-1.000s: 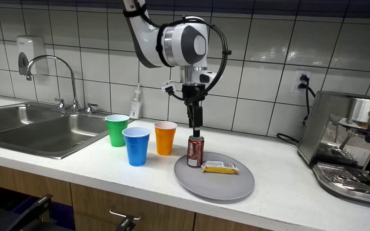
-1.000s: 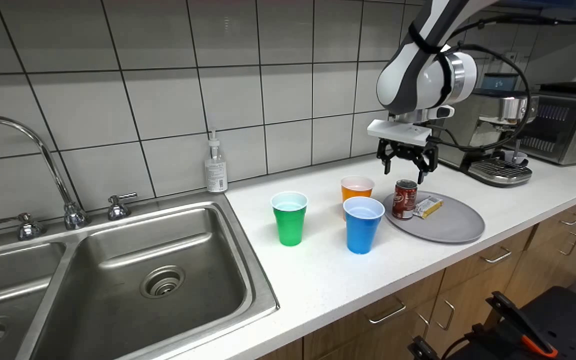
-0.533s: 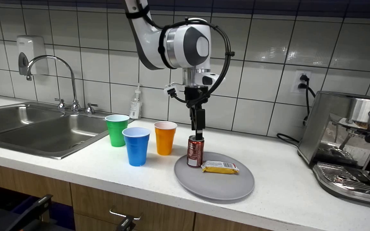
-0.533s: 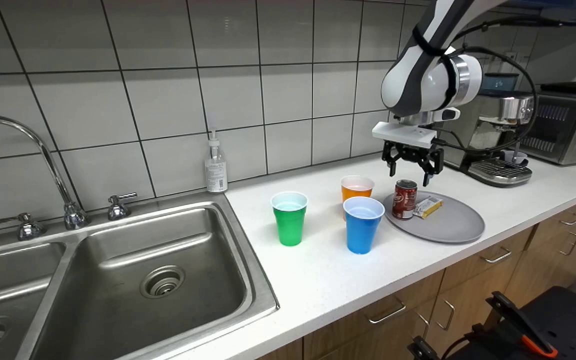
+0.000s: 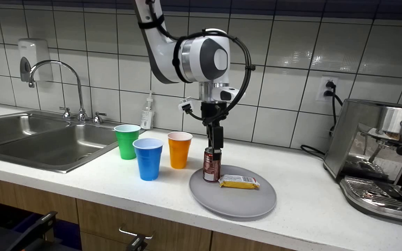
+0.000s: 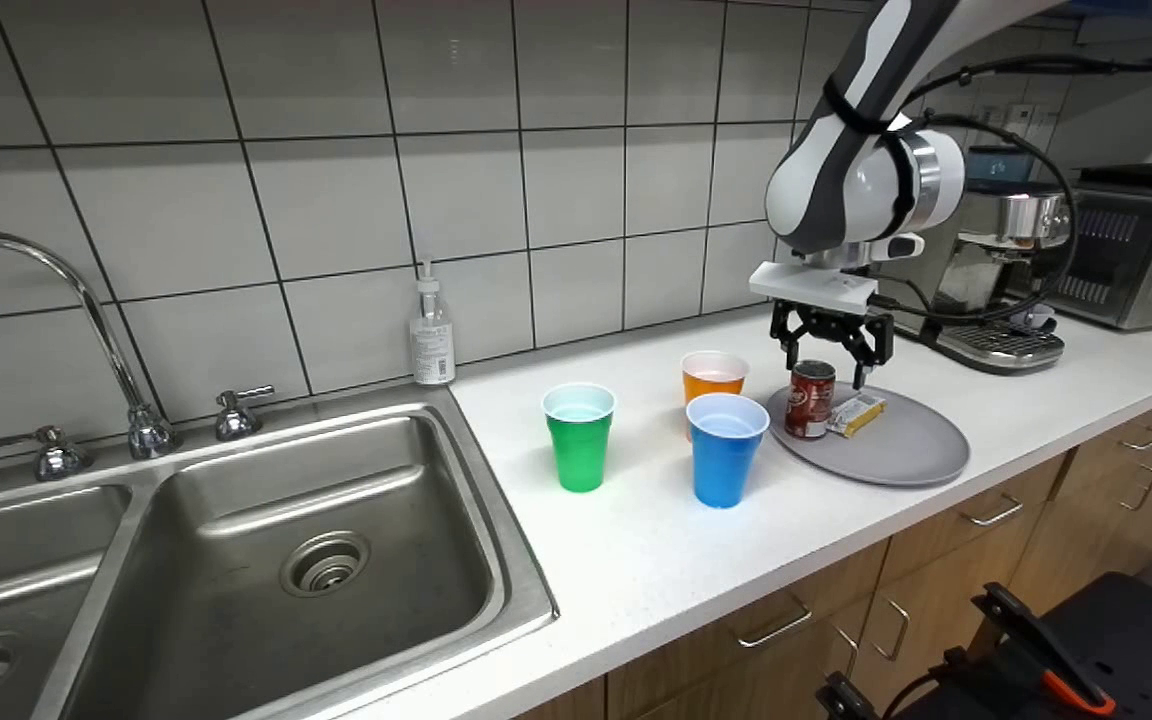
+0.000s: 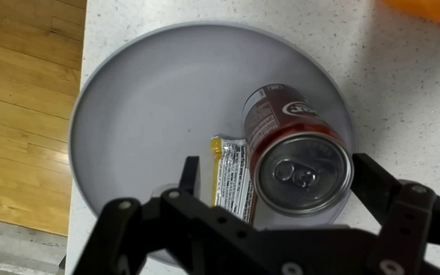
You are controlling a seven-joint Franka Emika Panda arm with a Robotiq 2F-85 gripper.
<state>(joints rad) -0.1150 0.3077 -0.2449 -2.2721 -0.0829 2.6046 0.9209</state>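
A small red soda can with a silver lid stands upright on a round grey plate. Beside it on the plate lies a bar in a yellow and white wrapper, partly hidden by gripper parts in the wrist view. My gripper is open and points down around the can top. In the wrist view the right finger is very near the can's rim; whether it touches I cannot tell. A wide gap separates the left finger from the can. In both exterior views the gripper is over the can.
An orange cup, a blue cup and a green cup stand beside the plate, toward the steel sink. A soap bottle is near the tiled wall. A coffee machine stands beyond the plate's other side.
The gripper has come down, shifting slightly sideways at first, so its fingertips now reach down beside the can top. Can, bar, plate and cups have stayed in place; the jaws have stayed open.
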